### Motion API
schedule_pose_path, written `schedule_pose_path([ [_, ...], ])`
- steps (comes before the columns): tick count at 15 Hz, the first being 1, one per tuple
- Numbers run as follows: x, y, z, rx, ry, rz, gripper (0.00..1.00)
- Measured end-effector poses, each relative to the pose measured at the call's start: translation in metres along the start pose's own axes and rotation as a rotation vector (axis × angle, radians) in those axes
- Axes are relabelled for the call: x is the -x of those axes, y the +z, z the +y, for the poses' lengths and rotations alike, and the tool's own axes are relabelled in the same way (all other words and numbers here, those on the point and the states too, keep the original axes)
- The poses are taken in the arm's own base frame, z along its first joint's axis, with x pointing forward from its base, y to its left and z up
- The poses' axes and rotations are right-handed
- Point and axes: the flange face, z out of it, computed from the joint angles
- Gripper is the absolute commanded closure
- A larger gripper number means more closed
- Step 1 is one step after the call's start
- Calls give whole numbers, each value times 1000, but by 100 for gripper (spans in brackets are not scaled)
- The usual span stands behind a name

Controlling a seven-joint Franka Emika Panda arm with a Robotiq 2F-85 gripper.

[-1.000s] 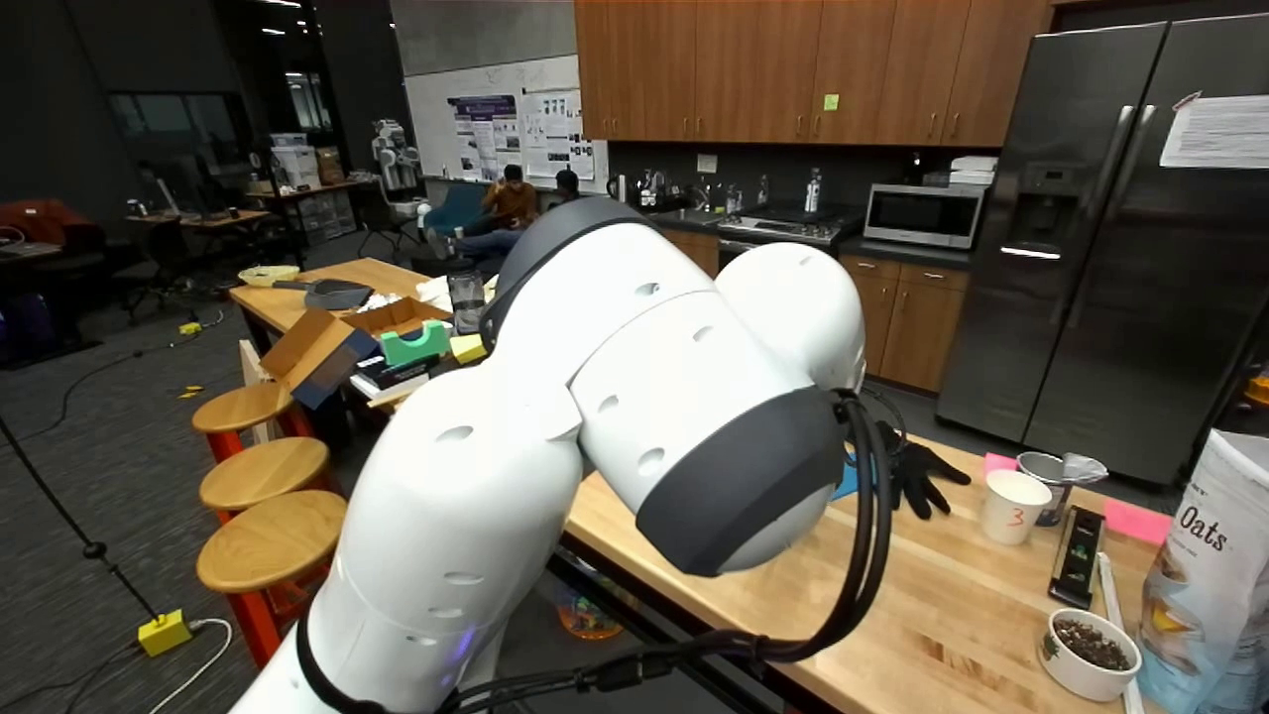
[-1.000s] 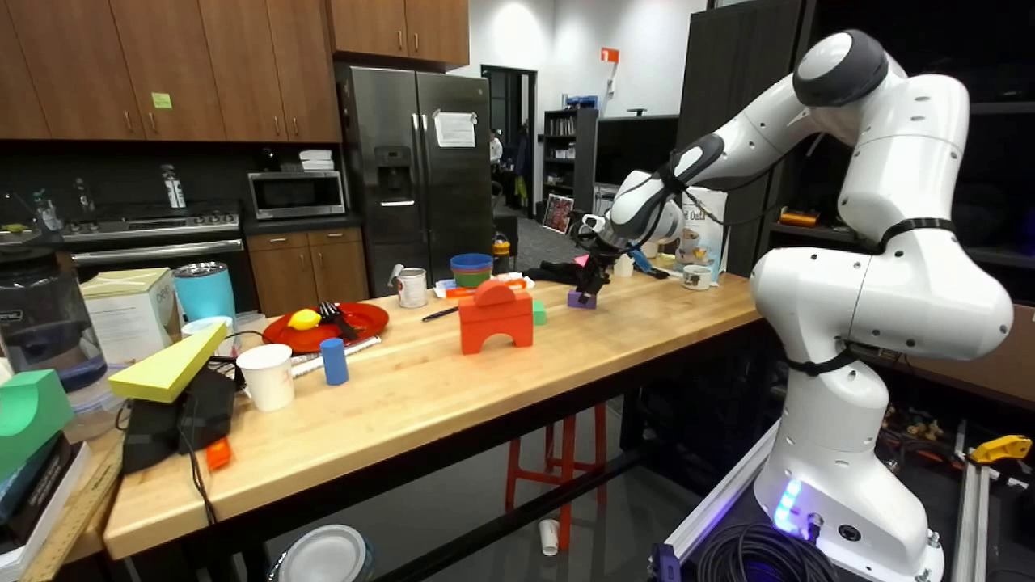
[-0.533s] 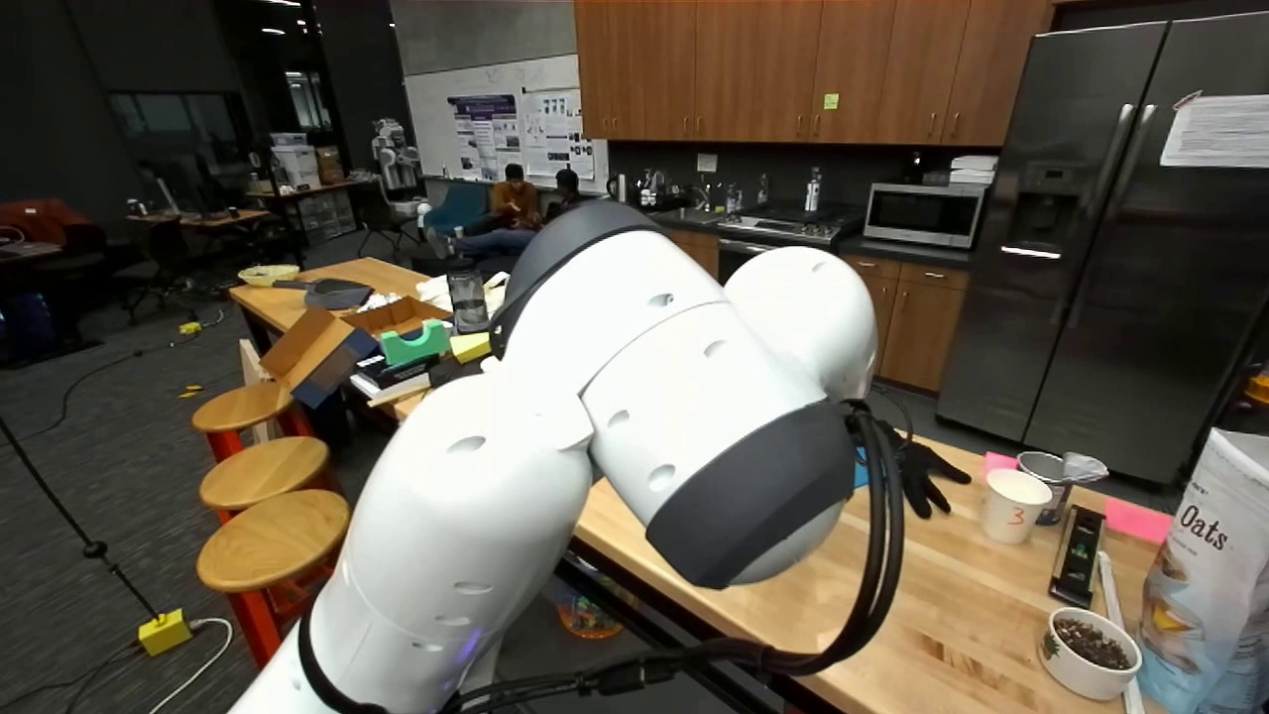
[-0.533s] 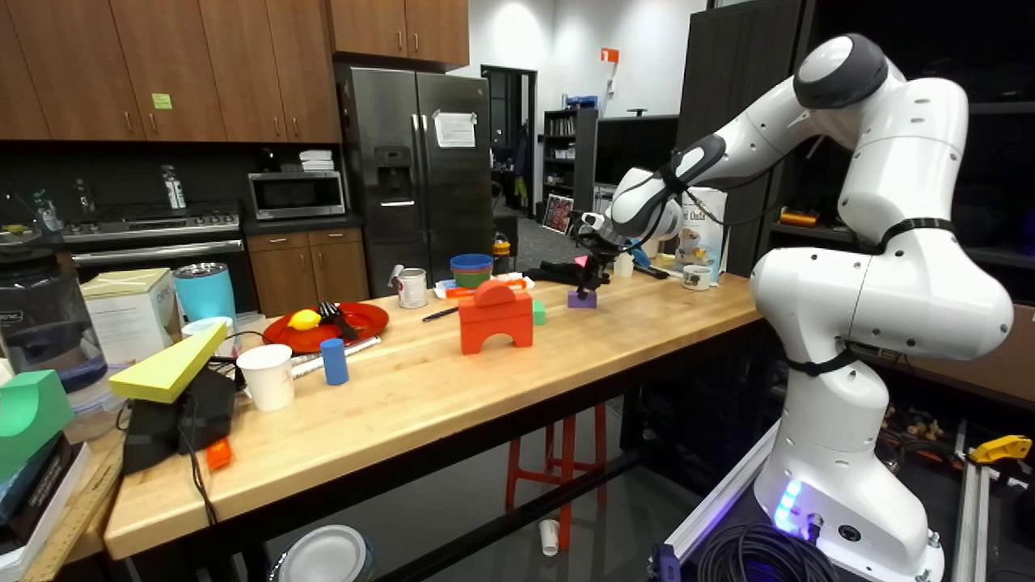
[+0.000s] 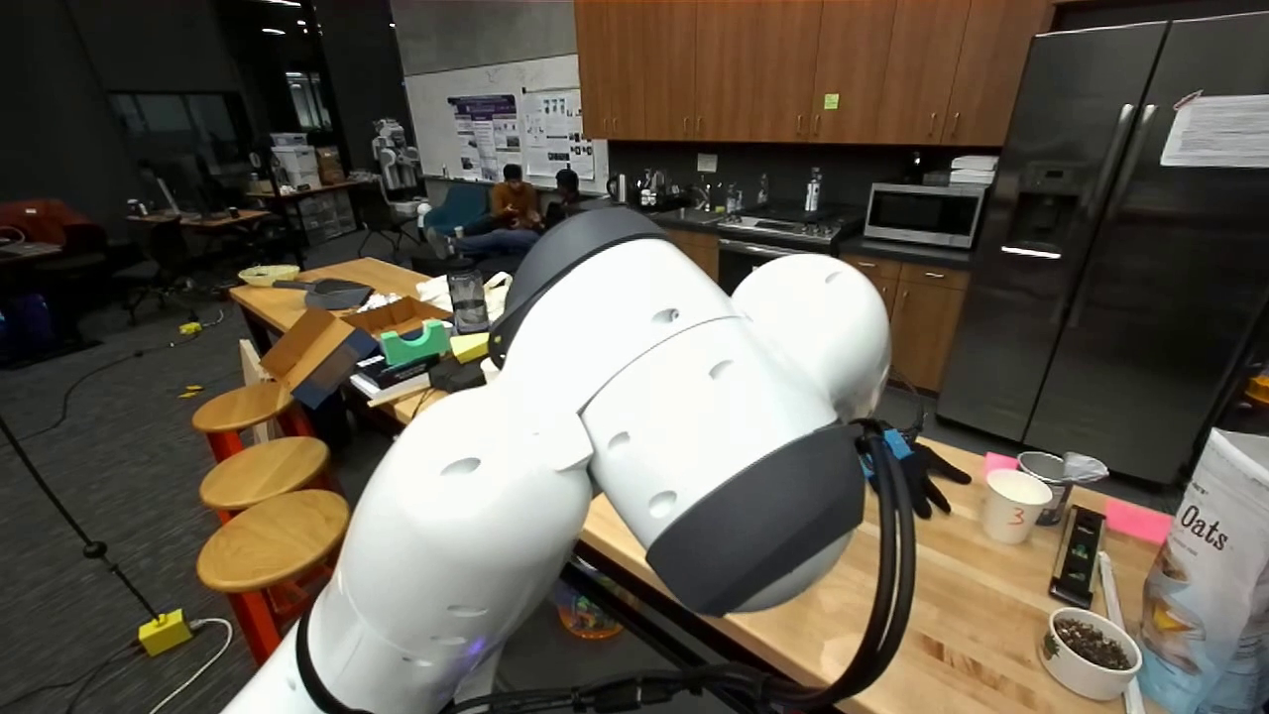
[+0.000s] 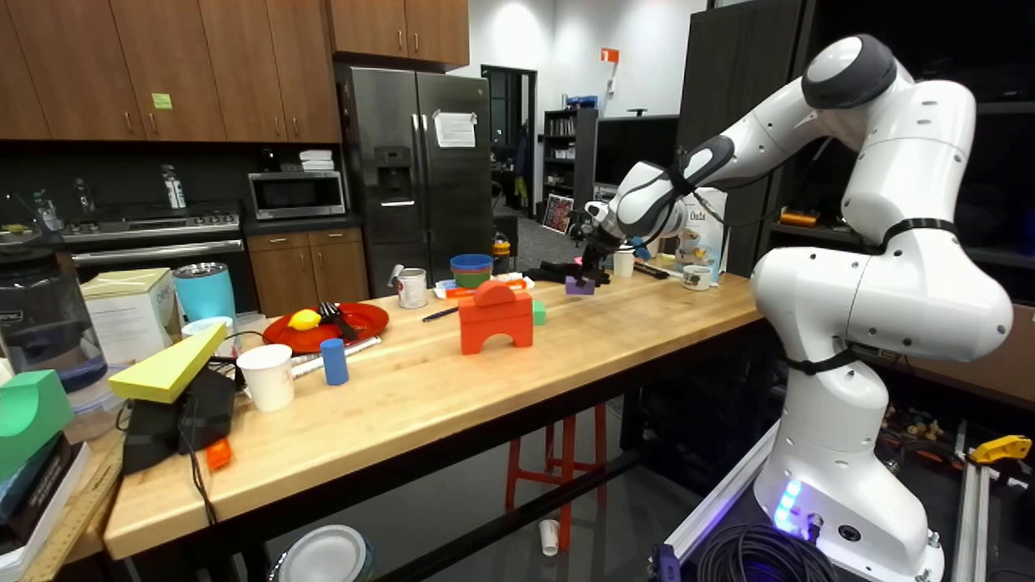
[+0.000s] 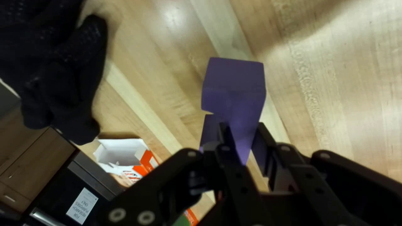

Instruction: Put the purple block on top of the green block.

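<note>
The purple block (image 7: 234, 78) is held between the fingertips of my gripper (image 7: 242, 133) in the wrist view. In an exterior view the purple block (image 6: 580, 285) hangs a little above the table under my gripper (image 6: 592, 273), near the black glove. The green block (image 6: 538, 312) sits on the table to the left of my gripper in that view, partly hidden behind the orange-red block (image 6: 495, 317). The green block does not show in the wrist view. My arm hides the gripper's fingers and both small blocks in an exterior view.
The black glove (image 7: 59, 72) lies close beside the held block. An open white and orange box (image 7: 125, 157) lies on the table nearby. Stacked bowls (image 6: 471, 271), a pen (image 6: 441, 314), a red plate (image 6: 364, 321) and a paper cup (image 5: 1013, 506) also stand on the table.
The purple block has risen off the table with my gripper, which has moved up slightly. The green block and orange-red block have not moved.
</note>
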Motion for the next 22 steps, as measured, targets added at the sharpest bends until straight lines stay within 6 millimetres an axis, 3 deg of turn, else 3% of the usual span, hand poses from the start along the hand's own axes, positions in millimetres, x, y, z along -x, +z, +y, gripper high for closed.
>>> schedule_pose_path([
  [8,-7,-36,-3,121,-57,95,95],
  [22,-26,-54,-54,214,-191,215,95],
])
